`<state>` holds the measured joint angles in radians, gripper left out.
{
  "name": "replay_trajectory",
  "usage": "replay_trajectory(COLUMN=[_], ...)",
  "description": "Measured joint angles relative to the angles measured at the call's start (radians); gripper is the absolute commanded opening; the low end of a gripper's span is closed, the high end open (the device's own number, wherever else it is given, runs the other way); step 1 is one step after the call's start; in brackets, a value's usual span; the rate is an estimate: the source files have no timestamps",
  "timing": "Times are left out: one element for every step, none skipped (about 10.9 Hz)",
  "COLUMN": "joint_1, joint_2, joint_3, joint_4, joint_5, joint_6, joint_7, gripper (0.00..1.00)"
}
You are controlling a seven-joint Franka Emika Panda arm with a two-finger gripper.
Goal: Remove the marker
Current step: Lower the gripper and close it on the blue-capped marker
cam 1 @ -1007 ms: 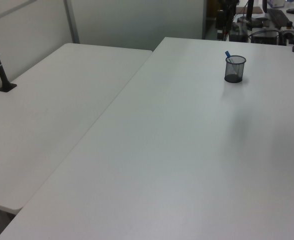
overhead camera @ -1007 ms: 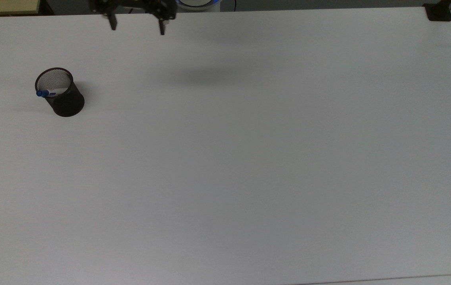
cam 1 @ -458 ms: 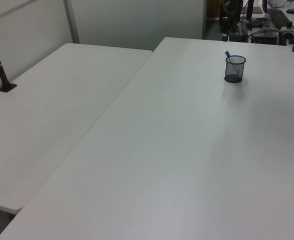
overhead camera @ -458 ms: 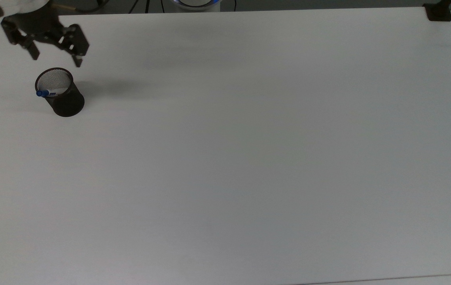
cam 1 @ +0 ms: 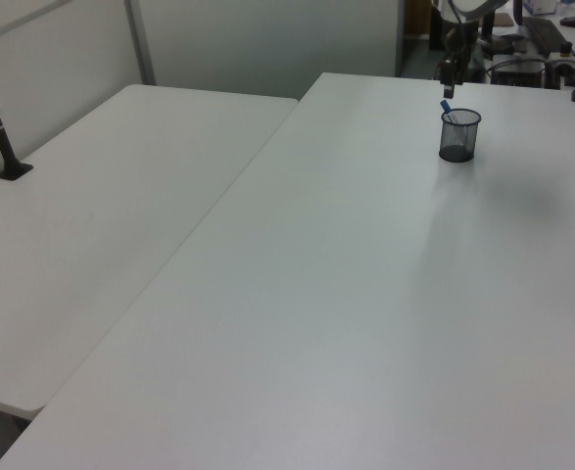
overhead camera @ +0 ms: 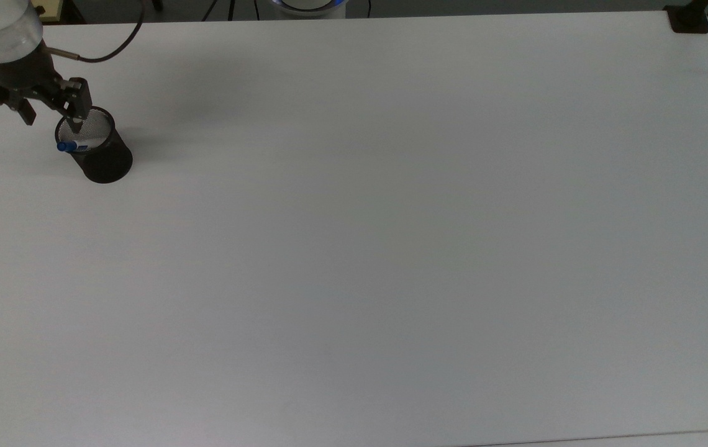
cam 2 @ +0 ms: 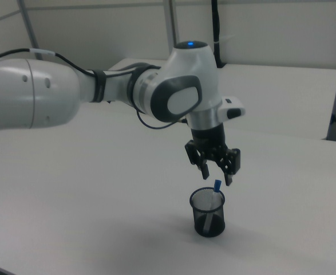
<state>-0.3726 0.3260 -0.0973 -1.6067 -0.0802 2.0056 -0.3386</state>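
Claw spread open, empty, above marker in mesh cup; no writing legible.

marker in cup, on table

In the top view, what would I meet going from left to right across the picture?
The gripper of the robot arm, standing open at the far left → the black mesh cup holding the marker → a long bare stretch of white table → a small black mount at the table's top right corner.
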Motion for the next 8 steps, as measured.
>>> replay_trajectory(joint_1=[-0.005, -0.006, -0.005, -0.005, -0.004, -0.004, -0.003, -0.002], joint_2=[0.014, 0.022, 0.028, 0.031, 0.031, 0.032, 0.033, 0.033], joint_3=[0.0, 0.0, 0.001, 0.002, 0.005, 0.009, 0.012, 0.016], joint_4=[-0.001, -0.003, -0.007, -0.009, -0.011, -0.013, -0.017, -0.019], joint_5=[-0.002, -0.002, -0.002, -0.002, -0.002, -0.002, -0.002, -0.002], joint_6=[0.018, 0.032, 0.044, 0.05, 0.05, 0.05, 0.05, 0.05], joint_7=[-0.005, -0.006, -0.006, -0.006, -0.006, -0.006, -0.006, -0.006], gripper=[0.48, 0.48, 0.48, 0.48, 0.45, 0.38, 0.36, 0.3])
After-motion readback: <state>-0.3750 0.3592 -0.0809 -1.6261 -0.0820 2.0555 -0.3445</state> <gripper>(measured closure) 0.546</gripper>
